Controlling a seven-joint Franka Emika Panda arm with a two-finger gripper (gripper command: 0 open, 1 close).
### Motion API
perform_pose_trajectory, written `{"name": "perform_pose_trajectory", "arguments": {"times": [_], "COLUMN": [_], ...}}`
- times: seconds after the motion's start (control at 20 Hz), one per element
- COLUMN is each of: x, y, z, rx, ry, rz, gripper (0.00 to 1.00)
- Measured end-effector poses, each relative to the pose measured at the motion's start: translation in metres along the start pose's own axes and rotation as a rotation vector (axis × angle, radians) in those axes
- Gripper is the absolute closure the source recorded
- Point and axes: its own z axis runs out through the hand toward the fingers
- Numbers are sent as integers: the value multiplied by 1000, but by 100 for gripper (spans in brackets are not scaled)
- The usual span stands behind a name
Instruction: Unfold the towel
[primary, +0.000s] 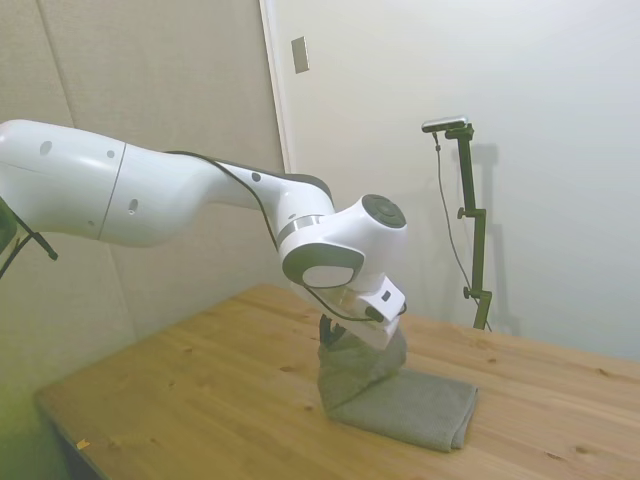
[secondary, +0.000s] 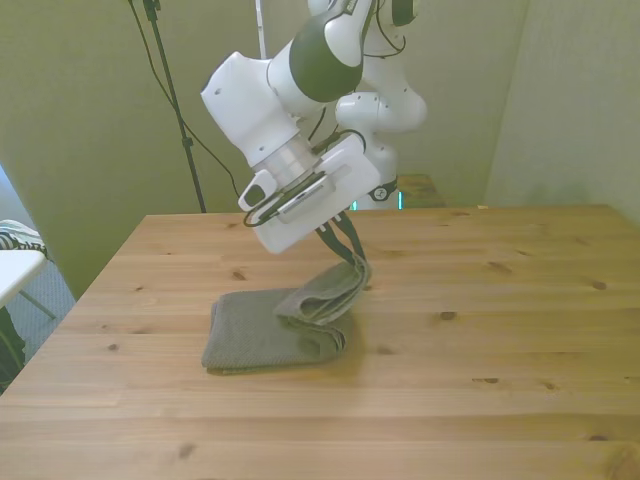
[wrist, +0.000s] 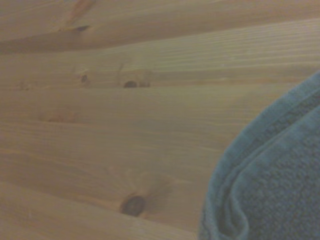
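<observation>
— Holding anything? Where's the towel (secondary: 272, 330)?
— On the table (secondary: 480, 330); your gripper (secondary: 352, 262) is pinched closed on its raised top layer. Soft, floppy, thick: grip the edge.

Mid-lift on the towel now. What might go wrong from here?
1. The end effector pinches only an edge of the towel, so the thick terry may slip out as it rises.
2. Most of the towel is folded on the table; if several layers are pinched, the whole stack may drag rather than open.
</observation>
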Motion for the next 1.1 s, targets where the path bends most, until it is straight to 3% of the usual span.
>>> {"name": "perform_pose_trajectory", "arguments": {"times": [0.35, 0.4, 0.7, 1.1], "x": [-36, -40, -51, -57], "y": [-35, -39, -47, -57], "z": [24, 30, 72, 87], "rx": [6, 3, -25, -30], "ry": [-22, -27, -48, -73], "rz": [-46, -50, -67, -88], "gripper": [100, 0, 0, 0]}}
